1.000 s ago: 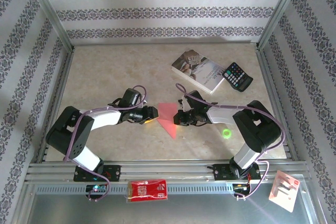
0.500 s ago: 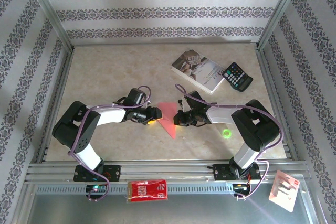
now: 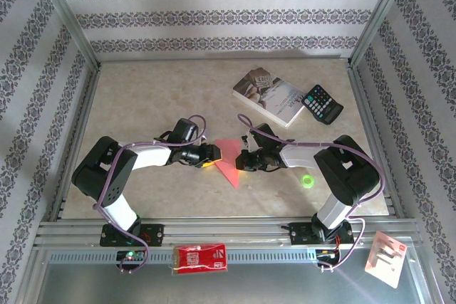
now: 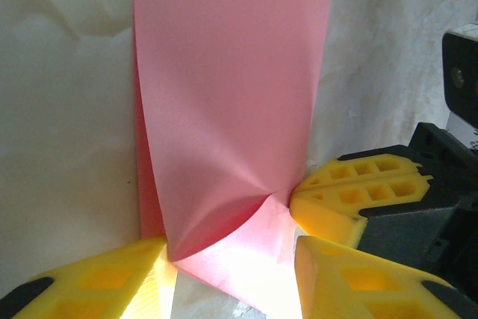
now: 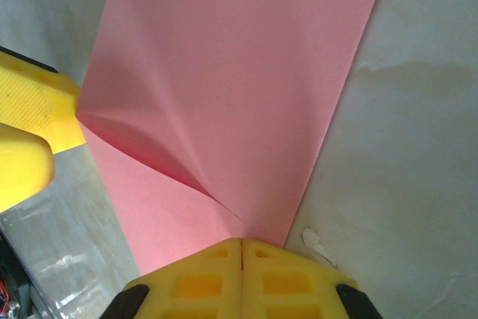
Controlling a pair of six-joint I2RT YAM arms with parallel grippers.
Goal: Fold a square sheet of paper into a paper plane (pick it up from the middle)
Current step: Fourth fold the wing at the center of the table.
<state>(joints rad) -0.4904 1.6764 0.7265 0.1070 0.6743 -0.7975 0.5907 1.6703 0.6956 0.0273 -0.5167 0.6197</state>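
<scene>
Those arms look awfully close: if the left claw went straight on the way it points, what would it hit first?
The pink paper, whose near edge lies between the left claw's open fingers. Just beyond it, probably the right claw, which is pinching the same sheet.

The left arm (image 3: pixel 146 156) and right arm (image 3: pixel 306 153) were black and white, with purple cables (image 3: pixel 385 179); the fingers (image 5: pixel 216 283) were yellow with square pockets.

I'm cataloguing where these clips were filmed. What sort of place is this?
Probably a lab robot cell, not a home: an aluminium frame boxes in the table, and patterned wallpaper panels stand in as walls.
</scene>
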